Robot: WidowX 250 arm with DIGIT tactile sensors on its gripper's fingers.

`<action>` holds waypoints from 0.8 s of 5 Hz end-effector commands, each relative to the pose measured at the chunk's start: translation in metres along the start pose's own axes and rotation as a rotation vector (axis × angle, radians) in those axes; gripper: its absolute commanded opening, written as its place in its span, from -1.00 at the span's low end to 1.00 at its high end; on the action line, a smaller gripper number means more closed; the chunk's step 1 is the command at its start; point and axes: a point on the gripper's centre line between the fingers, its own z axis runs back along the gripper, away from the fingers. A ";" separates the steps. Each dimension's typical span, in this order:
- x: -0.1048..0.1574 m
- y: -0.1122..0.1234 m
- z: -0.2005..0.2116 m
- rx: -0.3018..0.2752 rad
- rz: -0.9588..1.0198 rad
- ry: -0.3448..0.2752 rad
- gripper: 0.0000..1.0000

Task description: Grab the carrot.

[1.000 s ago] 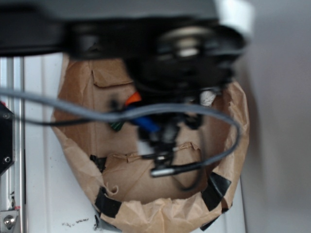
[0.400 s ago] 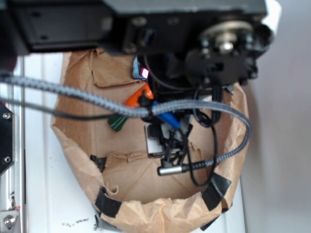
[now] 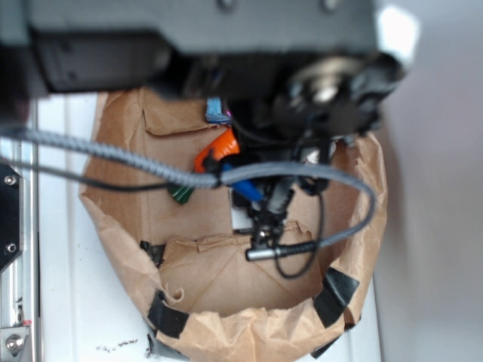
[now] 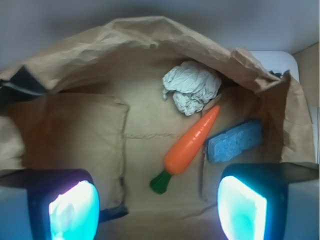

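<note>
The orange carrot (image 4: 191, 142) lies on brown paper, tip up-right, dark green stem (image 4: 160, 183) down-left. In the exterior view the carrot (image 3: 214, 151) shows partly under the arm, its green stem (image 3: 179, 193) lower left. My gripper (image 4: 157, 210) is open and empty, hovering above the paper, its two glowing pads (image 4: 73, 211) wide apart at the bottom of the wrist view. The stem sits between the jaws, just ahead of them. In the exterior view the gripper is hidden under the arm and cables.
A blue sponge (image 4: 234, 141) lies right of the carrot, touching it. A crumpled white paper ball (image 4: 191, 86) sits by the carrot's tip. Raised brown paper walls (image 4: 150, 32) taped with black tape (image 3: 166, 314) surround the area. Grey cables (image 3: 113, 154) cross the exterior view.
The arm has shifted over the bag, uncovering more of the carrot and the sponge's edge in the exterior view. The carrot has not moved.
</note>
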 end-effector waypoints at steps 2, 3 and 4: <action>-0.004 0.034 -0.069 0.000 0.197 0.014 1.00; -0.016 0.039 -0.098 0.005 0.287 0.081 1.00; -0.031 0.039 -0.113 0.010 0.345 0.089 1.00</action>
